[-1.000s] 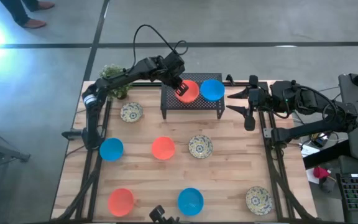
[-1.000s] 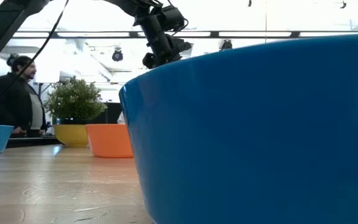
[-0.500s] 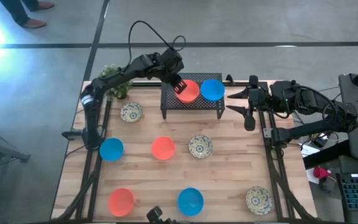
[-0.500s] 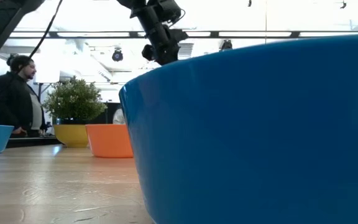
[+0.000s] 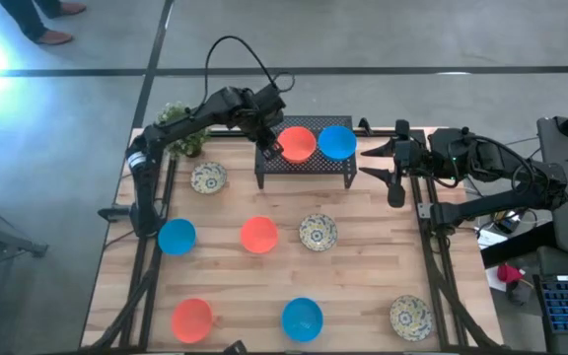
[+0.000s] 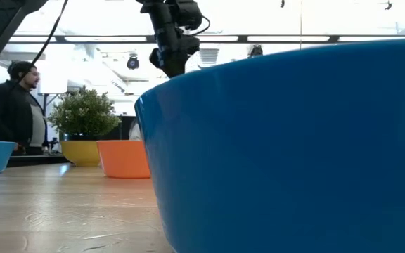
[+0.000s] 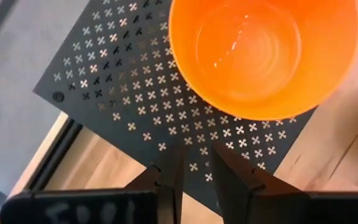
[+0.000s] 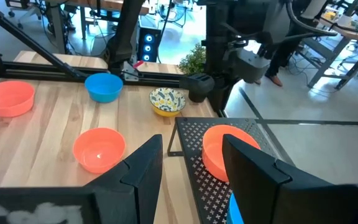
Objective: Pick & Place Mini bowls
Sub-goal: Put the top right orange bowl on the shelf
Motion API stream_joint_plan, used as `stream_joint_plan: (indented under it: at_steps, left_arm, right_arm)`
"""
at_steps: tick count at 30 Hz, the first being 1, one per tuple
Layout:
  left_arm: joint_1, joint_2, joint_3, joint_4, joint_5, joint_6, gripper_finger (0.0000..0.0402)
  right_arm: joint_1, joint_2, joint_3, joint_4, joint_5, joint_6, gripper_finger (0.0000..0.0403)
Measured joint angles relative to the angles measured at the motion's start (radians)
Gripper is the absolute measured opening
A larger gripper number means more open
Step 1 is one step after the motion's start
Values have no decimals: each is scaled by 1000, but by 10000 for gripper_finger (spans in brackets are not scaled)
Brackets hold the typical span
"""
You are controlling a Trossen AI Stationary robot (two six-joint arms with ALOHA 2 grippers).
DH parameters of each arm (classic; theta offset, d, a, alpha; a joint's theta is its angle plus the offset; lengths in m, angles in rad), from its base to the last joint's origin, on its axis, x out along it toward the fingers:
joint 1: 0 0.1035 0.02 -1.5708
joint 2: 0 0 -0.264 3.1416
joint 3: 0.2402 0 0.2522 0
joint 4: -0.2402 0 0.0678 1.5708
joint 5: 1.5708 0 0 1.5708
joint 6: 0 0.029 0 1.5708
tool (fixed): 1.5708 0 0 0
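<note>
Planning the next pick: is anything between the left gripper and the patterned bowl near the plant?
Nothing visible. The left gripper hovers over the rack, empty; the patterned bowl sits on bare wood beside it.

Overhead, table-level, two wrist views (shared rack [image 5: 304,158])

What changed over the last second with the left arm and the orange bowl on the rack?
The left gripper has let go of the orange bowl and drawn back off its rim toward the rack's left end, fingers empty with a gap between them. The bowl sits on the black mesh rack beside the blue bowl. The right gripper waits open by the table's right edge; the other bowls have not moved.
</note>
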Motion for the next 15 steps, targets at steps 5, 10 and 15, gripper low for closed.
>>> stream_joint_plan:
  at_steps: [5,10,15]
  left_arm:
    - [-11,-1,-47,-2,6,20,26]
    - [-11,-1,-112,18,8,19,4]
    - [-15,-1,-164,108,41,49,1]
  right_arm:
    - [0,0,0,0,0,-3,162]
    - [0,0,0,0,0,-4,162]
    - [0,0,0,-1,0,-4,162]
